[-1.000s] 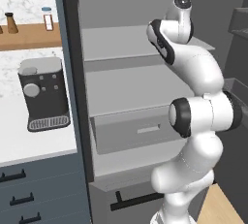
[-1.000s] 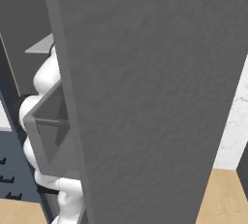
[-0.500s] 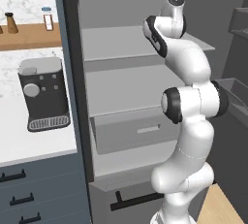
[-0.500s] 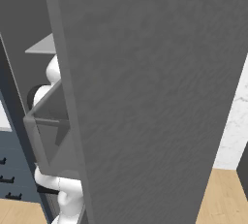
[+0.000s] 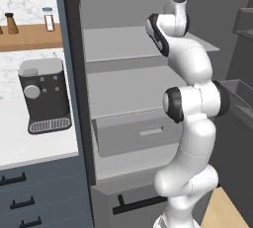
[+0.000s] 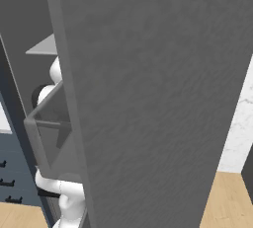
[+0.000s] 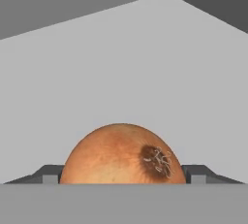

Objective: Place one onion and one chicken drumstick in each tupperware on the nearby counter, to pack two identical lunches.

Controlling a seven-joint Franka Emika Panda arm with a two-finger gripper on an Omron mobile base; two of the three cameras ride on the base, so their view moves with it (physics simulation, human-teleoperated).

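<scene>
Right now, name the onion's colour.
Orange-brown onion with a dark root spot; hand view.

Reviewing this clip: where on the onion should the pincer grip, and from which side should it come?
Across the widest part of the onion, one finger on each flank, coming straight on as the hand view looks. It is round with no handle, so only its broadest middle gives a steady hold. The pincer already straddles it on the grey shelf; whether the fingers touch is unclear.

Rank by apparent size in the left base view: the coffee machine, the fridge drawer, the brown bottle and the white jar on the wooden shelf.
1. Fridge drawer, widest.
2. Coffee machine.
3. Brown bottle and white jar: both tiny and look alike, so no ranking between them.
</scene>
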